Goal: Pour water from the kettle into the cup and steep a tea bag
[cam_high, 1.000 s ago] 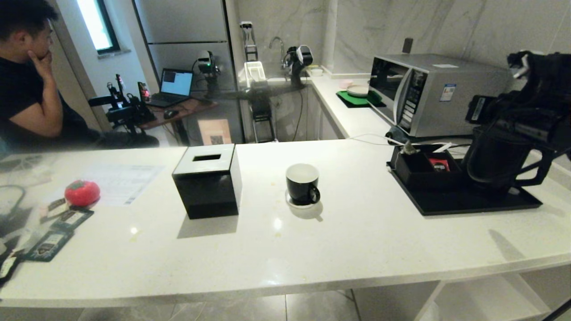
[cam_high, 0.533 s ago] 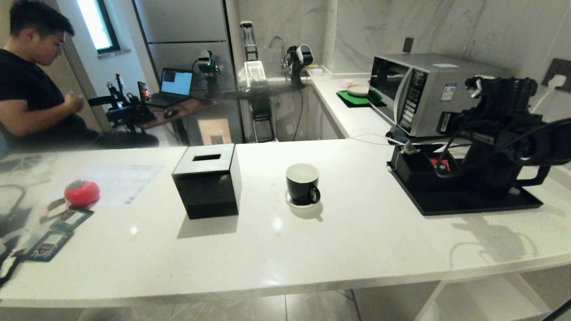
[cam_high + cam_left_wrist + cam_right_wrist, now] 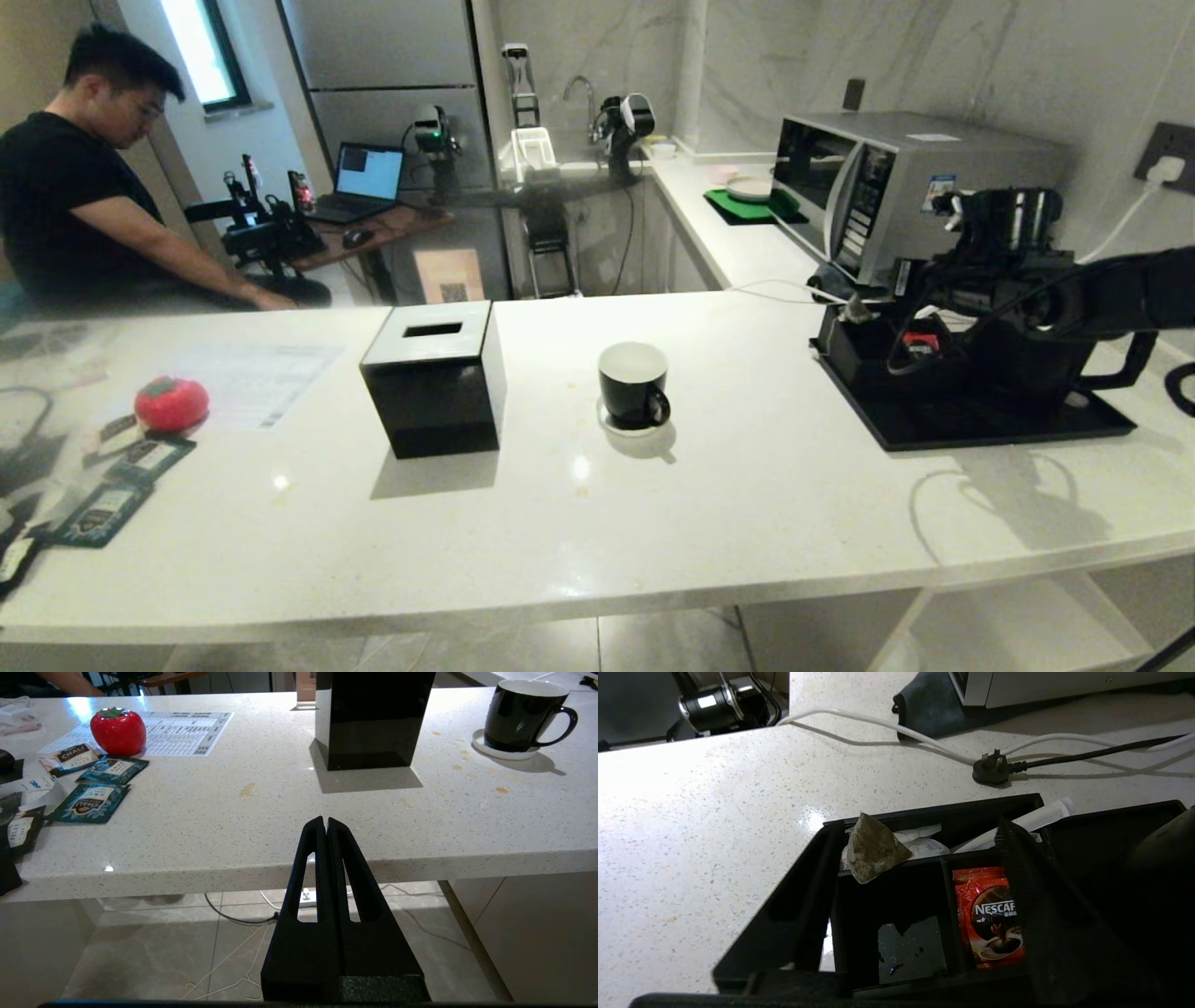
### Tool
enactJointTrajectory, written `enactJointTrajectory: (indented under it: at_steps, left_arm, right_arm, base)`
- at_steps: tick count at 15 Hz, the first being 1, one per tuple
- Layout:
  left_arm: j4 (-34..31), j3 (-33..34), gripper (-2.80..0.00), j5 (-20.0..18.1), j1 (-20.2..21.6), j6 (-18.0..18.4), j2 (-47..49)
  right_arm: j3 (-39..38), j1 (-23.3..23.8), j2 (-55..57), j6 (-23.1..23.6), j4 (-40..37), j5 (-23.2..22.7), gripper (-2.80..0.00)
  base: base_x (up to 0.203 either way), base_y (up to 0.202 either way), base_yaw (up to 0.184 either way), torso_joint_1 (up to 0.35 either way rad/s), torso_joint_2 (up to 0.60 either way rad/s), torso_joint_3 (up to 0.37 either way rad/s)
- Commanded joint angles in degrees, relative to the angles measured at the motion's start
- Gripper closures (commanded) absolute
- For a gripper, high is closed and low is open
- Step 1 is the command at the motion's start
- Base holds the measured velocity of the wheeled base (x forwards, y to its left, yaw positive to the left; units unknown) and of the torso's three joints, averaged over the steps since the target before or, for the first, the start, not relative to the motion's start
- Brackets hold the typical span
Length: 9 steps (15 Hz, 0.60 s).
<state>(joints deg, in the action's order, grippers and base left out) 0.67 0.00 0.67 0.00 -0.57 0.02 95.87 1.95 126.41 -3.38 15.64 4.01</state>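
Note:
The cup [image 3: 633,383], a black mug with a white inside, stands on its saucer mid-counter; it also shows in the left wrist view [image 3: 518,714]. On the black tray [image 3: 934,434] at the right, my right arm crosses in front of the kettle [image 3: 1036,369]. My right gripper [image 3: 919,828] is open and hangs low over the tray's compartment box. The tea bag [image 3: 873,851], a pale pyramid, leans on the box's divider between the fingers, close to one fingertip [image 3: 833,828]. My left gripper [image 3: 325,820] is shut and empty, parked before the counter's front edge.
A red Nescafé packet [image 3: 990,914] lies in a compartment beside the tea bag. A plug with cables [image 3: 992,770] lies behind the box. A black tissue box [image 3: 434,378], a red tomato-shaped object [image 3: 172,403], dark sachets [image 3: 112,495], a microwave [image 3: 896,191] and a seated person [image 3: 75,205] are around.
My right arm has swung down and left from above the kettle to the compartment box, and its jaws have opened. The person at the back has shifted position.

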Motion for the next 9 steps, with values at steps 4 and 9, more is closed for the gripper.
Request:
enactJointTrajectory:
  at_steps: [4, 9]
  left_arm:
    - [0.0, 0.0, 0.00, 0.0, 0.0, 0.0, 0.0]
    - [0.0, 0.0, 0.00, 0.0, 0.0, 0.0, 0.0]
  right_arm:
    - [5.1, -0.5, 4.4, 0.0, -2.2, -1.3, -2.80]
    - [9.0, -0.7, 7.9, 0.1, -2.4, -3.4, -2.80]
  base:
    - [0.000, 0.000, 0.000, 0.000, 0.00, 0.000]
    - [0.000, 0.000, 0.000, 0.000, 0.00, 0.000]
